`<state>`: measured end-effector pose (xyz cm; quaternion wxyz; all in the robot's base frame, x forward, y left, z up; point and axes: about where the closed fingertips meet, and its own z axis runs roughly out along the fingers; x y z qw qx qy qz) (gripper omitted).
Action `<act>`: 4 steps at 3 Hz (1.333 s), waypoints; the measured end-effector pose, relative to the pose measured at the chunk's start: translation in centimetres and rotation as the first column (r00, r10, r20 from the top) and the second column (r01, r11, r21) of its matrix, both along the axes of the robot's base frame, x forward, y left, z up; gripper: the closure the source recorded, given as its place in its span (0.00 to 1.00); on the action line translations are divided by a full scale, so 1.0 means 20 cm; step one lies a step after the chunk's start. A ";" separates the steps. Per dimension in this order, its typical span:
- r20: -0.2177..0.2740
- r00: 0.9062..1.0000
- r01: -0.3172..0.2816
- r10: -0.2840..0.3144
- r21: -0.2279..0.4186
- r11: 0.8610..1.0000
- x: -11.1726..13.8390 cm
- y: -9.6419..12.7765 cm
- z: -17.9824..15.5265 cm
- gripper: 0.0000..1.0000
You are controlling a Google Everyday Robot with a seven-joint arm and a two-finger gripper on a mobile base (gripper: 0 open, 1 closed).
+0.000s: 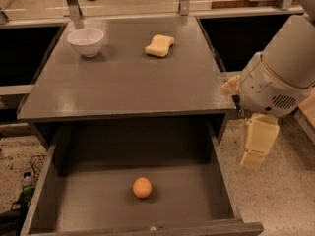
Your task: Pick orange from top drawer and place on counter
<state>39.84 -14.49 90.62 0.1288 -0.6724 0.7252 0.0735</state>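
Holds fingers (254, 156) pointing down outside top drawer (220, 176), clear of its wall; they are spread. Orange (142, 187) well left, lower, exposed for reaching.

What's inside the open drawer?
Just the orange on the top drawer floor. Its back, under the counter, is shaded but visible. The claw hangs outside, beside it.

1 high camera looks down on counter (123, 87), drawer (88, 203), pincer (252, 162) at right.
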 end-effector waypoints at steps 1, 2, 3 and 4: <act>0.008 0.999 -0.035 0.034 0.025 0.999 -0.02 0.09 -0.02 0.00; 0.007 0.996 -0.085 0.085 0.046 0.995 -0.06 0.20 -0.05 0.00; 0.002 0.992 -0.128 0.128 0.063 0.990 -0.08 0.30 -0.08 0.00; -0.015 0.986 -0.163 0.165 0.080 0.983 -0.09 0.39 -0.12 0.00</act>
